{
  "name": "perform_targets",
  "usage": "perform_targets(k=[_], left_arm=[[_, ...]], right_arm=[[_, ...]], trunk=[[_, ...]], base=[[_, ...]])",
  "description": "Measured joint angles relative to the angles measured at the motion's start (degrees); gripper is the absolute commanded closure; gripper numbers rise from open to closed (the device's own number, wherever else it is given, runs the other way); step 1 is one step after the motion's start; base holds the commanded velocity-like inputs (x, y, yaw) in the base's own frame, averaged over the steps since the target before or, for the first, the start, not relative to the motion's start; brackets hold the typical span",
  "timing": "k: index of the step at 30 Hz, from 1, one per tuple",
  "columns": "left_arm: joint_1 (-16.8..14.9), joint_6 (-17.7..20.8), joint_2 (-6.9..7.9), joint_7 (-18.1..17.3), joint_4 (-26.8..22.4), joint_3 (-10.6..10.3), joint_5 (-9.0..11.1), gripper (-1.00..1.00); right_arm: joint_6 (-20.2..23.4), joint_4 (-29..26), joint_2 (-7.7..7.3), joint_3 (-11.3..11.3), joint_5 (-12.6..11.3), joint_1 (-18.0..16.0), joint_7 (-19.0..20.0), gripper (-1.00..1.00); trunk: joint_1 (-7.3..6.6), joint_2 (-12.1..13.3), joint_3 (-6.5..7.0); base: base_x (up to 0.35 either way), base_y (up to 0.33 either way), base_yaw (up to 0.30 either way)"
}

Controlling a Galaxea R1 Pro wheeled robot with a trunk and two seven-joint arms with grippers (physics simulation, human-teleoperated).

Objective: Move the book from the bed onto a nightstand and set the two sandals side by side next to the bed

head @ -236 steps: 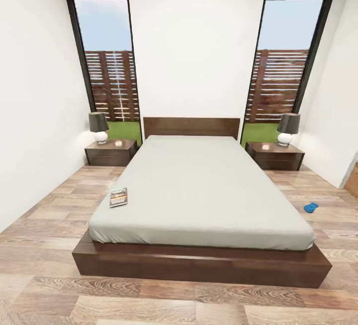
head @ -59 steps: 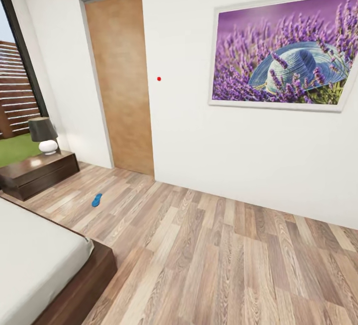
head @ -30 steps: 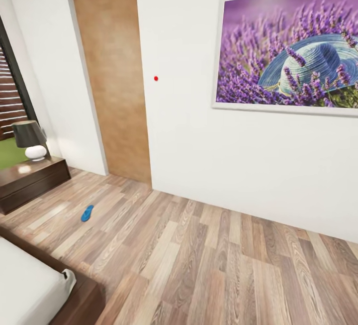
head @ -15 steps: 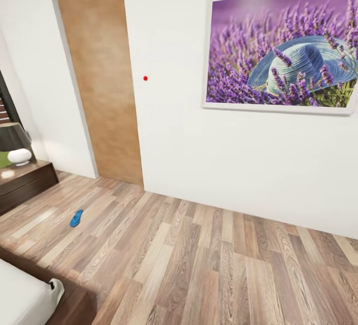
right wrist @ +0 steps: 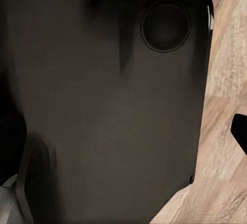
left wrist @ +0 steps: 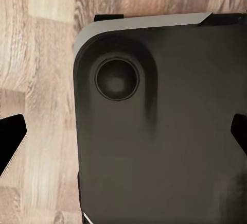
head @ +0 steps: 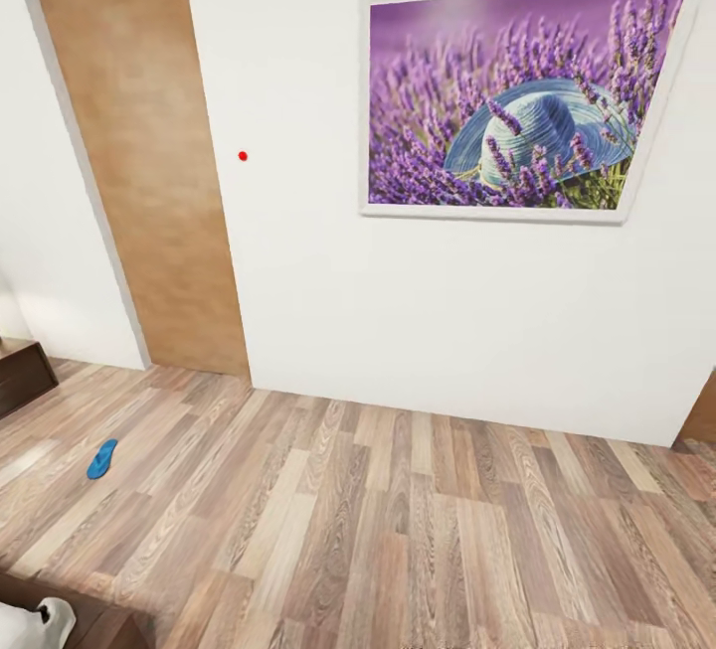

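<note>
Sandals-wise, just one blue sandal (head: 101, 458) was seen, lying flat on the wood-plank floor (head: 418, 530) over at the left of the head view, well apart from the bed corner (head: 45, 624) that was poking in at the bottom left. A sliver of dark brown nightstand (head: 22, 376) was caught at the left edge, beyond the sandal. A brown wooden door (head: 144, 162) was set in the white wall (head: 298, 281), with a small red dot (head: 243, 156) beside it and a purple lavender picture (head: 512, 97) with a blue hat hung further right. In the left wrist view, the left gripper (left wrist: 123, 134) was shown with dark fingertips at both edges, spread wide with nothing between them, over a dark base panel (left wrist: 164, 131) and floor. For the right gripper, one fingertip (right wrist: 240, 131) was spotted, so how open it was couldn't be told.
</note>
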Motion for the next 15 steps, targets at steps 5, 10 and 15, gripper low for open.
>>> perform_targets(k=[5, 10, 15], left_arm=[[0.0, 0.0, 0.0, 0.0, 0.0, 0.0, 0.0, -1.0], [0.0, 0.0, 0.01, 0.0, 0.0, 0.0, 0.0, -1.0], [0.0, 0.0, 0.0, 0.0, 0.0, 0.0, 0.0, -1.0]], right_arm=[[0.0, 0.1, 0.0, 0.0, 0.0, 0.0, 0.0, -1.0], [0.0, 0.1, -0.01, 0.0, 0.0, 0.0, 0.0, -1.0], [0.0, 0.2, 0.0, 0.0, 0.0, 0.0, 0.0, -1.0]], trunk=[[0.0, 0.0, 0.0], [0.0, 0.0, 0.0], [0.0, 0.0, 0.0]], base=[[0.0, 0.0, -0.292], [0.0, 0.0, -0.293], [0.0, 0.0, -0.294]])
